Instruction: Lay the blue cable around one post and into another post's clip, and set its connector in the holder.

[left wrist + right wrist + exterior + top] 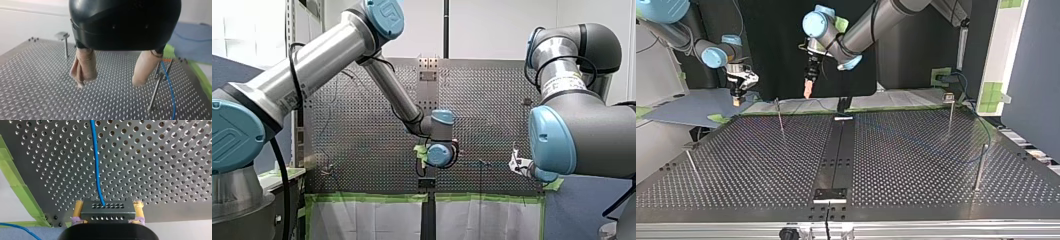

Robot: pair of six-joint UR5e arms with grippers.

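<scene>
Closest to the lens, in the right wrist view, the connector (108, 210) is a grey block with rows of holes, clamped between my right gripper's (108, 207) yellow-padded fingers. Its blue cable (96, 160) leaves the block's far face and runs straight ahead of the fingers over the bench (162, 157), thin and gently bowed. My left gripper (109, 82) hangs with beige fingers spread, gripping nothing. A clipped post (156, 87) stands just beside one finger with the cable passing it, so I judge the left arm nearer for routing. Whether the cable sits in the clip I cannot tell.
</scene>
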